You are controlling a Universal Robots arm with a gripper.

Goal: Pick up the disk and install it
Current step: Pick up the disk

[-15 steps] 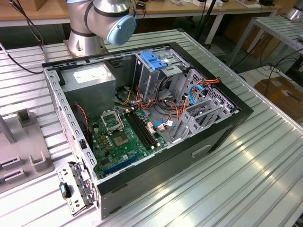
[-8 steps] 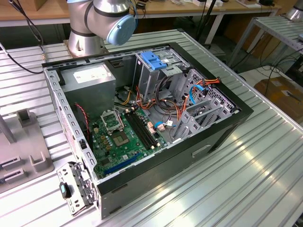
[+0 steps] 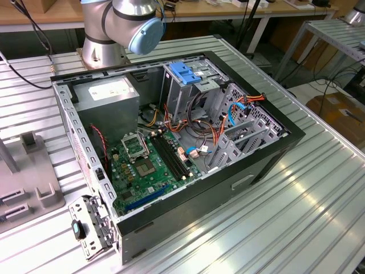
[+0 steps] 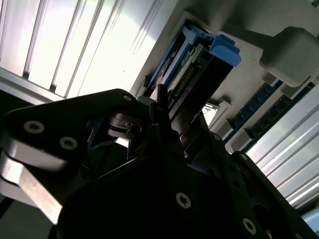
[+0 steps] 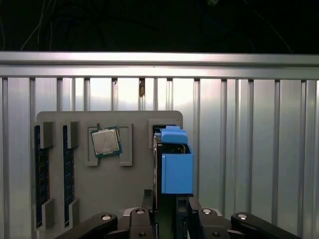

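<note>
Ribbed aluminium table (image 3: pixel 285 217) carries the open computer case (image 3: pixel 228 188), laid on its side in the middle of the table with the cover off. Judgement: this orientation puts the bays within reach from above.

Inside the case, exterior view:
- grey power-supply box (image 3: pixel 108 94) in the corner of the case nearest the arm's base
- motherboard (image 3: pixel 148 165) flat on the case floor
- drive cage (image 3: pixel 182 97) along the far wall, with a blue bracket (image 3: pixel 185 73) on top

No labelled drive is seated in the case, so the install step is not done.

First wrist view: grey holder tray (image 5: pixel 114 189) lies on the table slats. Two memory sticks (image 5: pixel 39 174) sit in slots at one tray edge, and a processor (image 5: pixel 105 142) sits in a recess mid-tray. The disk (image 5: pixel 177 169) stands on edge in the slot by the opposite tray edge, blue rail frame outermost. Judgement: standing it upright offers the two broad faces for a pinch from above.

The gripper (image 5: pixel 165 200) is down at the disk, aligned with its long axis. Cannot tell whether it has clamped the disk or is released around it; its dark body hides the contact in both wrist views
</note>
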